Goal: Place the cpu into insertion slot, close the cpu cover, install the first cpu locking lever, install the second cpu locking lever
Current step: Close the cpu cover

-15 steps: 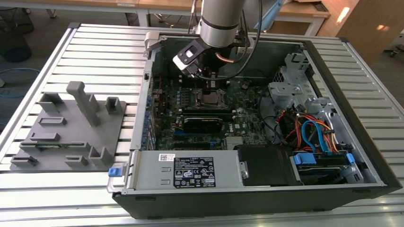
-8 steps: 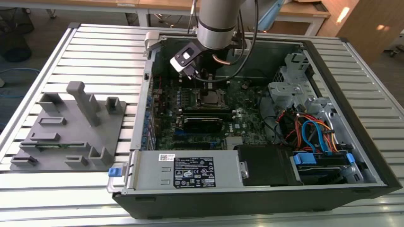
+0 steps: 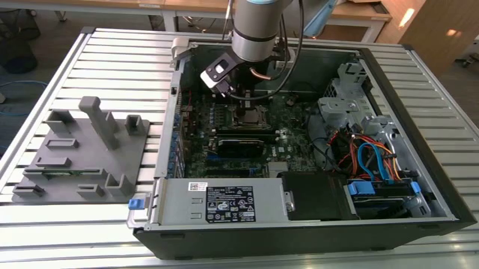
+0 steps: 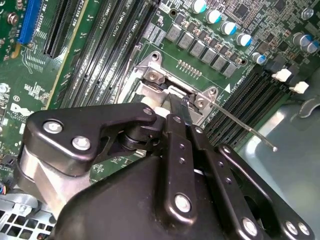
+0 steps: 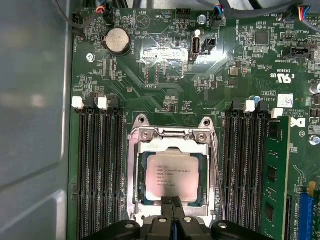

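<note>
Looking past our pincer [image 5: 172, 201], we see its fingers pressed together on nothing, tips at the near edge of the cpu cover [image 5: 170, 136], which lies flat around the cpu [image 5: 172, 175] seated in the insertion slot [image 5: 141, 186] just ahead, one locking lever [image 4: 250, 131] standing free alongside.
</note>
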{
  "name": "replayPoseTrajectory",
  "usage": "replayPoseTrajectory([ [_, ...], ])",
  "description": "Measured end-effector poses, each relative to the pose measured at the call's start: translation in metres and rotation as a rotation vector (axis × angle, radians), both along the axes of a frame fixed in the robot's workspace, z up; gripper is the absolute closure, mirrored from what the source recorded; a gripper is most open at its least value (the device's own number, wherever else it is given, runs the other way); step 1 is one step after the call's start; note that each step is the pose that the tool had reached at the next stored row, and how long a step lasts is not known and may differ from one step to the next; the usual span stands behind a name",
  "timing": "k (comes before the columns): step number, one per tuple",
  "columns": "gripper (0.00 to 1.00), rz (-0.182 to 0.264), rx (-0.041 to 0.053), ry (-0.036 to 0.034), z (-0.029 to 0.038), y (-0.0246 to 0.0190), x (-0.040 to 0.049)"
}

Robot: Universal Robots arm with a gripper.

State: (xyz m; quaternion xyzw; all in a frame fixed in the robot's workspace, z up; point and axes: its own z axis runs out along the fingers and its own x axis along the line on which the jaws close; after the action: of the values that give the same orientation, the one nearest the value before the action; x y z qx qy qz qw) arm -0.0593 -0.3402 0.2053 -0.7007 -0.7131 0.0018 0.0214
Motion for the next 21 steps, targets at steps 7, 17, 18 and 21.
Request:
replayPoseTrajectory([
  [7,0.90,0.000,0.0000,0.0000,-0.0043,0.0000,-0.0010],
  [17,0.90,0.000,0.0001,-0.0001,-0.0059,0.0000,-0.0031],
  [18,0.90,0.000,0.0000,0.0000,-0.0058,0.0000,-0.0035],
  [21,0.90,0.000,0.0000,0.0000,-0.0059,0.0000,-0.0040],
])
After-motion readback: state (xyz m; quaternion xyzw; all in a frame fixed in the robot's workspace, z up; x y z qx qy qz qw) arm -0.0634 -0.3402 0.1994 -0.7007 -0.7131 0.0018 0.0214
